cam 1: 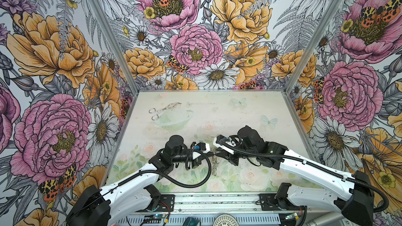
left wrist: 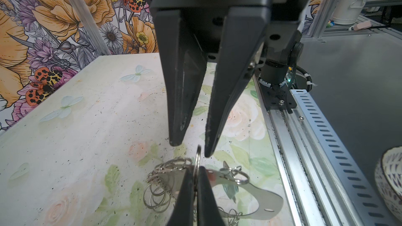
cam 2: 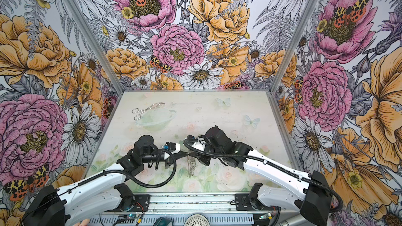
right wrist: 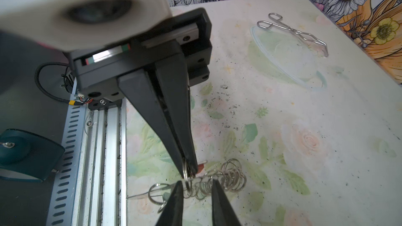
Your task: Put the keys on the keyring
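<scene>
left pincer (cam 2: 185, 153) tip to tip with right pincer (cam 2: 194, 154) | keyring (cam 2: 191, 167) just under the tips, details too small | tongs (cam 2: 148, 109) far-left on table (cam 2: 239, 109), well apart

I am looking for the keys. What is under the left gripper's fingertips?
Below the left gripper, which pinches a silver ring, shows the grey keyring with its rings. Part of the red tag peeks beside one finger. The keys do not show; the fingers hide that spot.
</scene>
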